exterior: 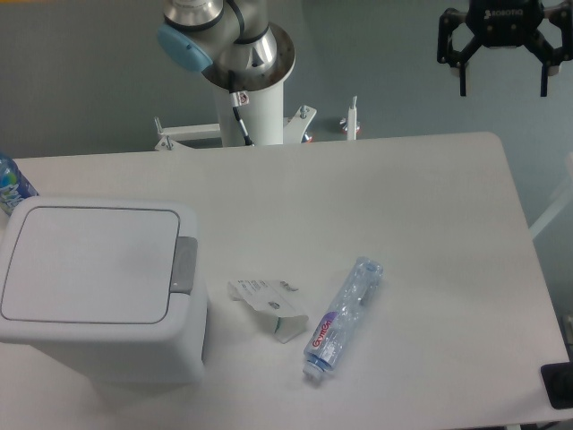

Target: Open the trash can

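High above the far right corner of the table [421,197], my claw [503,85] hangs in open air with its two black fingers spread apart and pointing down, gripping nothing. It is well clear of everything on the tabletop. At the near left of the table sits the trash can [98,305], a boxy white bin with rounded corners, and it lies well apart from my claw, diagonally across the surface. Its flat white lid [89,264] is down and flush, so the can is closed. On the lid's right edge sits the grey push-button latch [184,264], facing the middle of the table. Just right of the can, a crumpled piece of white packaging [269,307] lies flat on the table, near but not touching the bin. Beside that, a little further right, a clear plastic bottle [342,316] lies on its side, tilted with its cap end toward the near edge. Behind the can, at the left border of the view, part of a blue-labelled bottle [11,184] shows. My arm's white base column [251,107] stands at the far edge of the table, behind the middle.
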{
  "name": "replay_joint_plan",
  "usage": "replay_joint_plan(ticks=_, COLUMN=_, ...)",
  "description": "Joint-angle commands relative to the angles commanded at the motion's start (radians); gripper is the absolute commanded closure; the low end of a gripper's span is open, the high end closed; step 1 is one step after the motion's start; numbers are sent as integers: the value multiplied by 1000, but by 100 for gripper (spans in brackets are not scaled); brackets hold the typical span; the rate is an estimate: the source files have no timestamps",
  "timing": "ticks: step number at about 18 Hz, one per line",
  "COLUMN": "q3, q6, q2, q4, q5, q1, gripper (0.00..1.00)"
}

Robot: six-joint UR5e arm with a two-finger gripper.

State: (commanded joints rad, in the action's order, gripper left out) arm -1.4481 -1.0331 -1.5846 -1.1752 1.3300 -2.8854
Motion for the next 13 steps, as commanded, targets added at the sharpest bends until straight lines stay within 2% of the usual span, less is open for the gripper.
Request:
replay_joint_plan(ticks=2, q3=-2, q6=106, q2=-3, q4=32, q5=0, q1=12, gripper=0)
replay_joint_plan(ticks=5, q3=-2, q6=192, q2=-8, q4=35, q5=8, q1=43, gripper=0)
replay_joint_plan(ticks=11, q3=-2, q6=232, q2=-15, q4=51, q5=11, q1=80, gripper=0)
replay_joint_plan(ticks=13, q3=-8, q6=275, q2=-15, q4=51, q5=12, q1=119, gripper=0)
